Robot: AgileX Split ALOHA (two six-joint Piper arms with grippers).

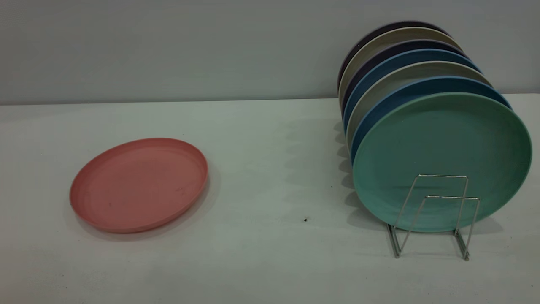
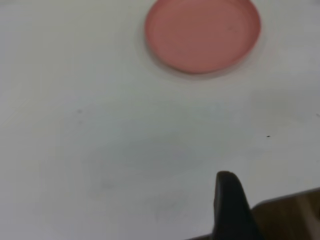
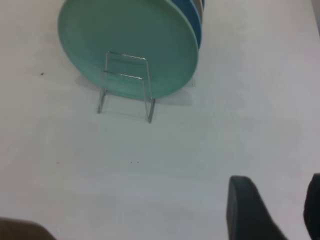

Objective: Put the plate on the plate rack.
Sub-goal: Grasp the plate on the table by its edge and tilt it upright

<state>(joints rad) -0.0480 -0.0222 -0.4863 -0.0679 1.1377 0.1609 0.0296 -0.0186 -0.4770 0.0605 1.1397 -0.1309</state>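
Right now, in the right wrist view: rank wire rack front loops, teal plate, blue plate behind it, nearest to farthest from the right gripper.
1. Plate rack front loops: nearest the right gripper, standing bare on the table.
2. Teal plate: just behind those loops, upright in the rack.
3. Blue plate: farthest, only its rim showing behind the teal one.

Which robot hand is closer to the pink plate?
The left hand. Its wrist view shows the pink plate lying flat on the table ahead of it. The right hand faces the plate rack on the other side.
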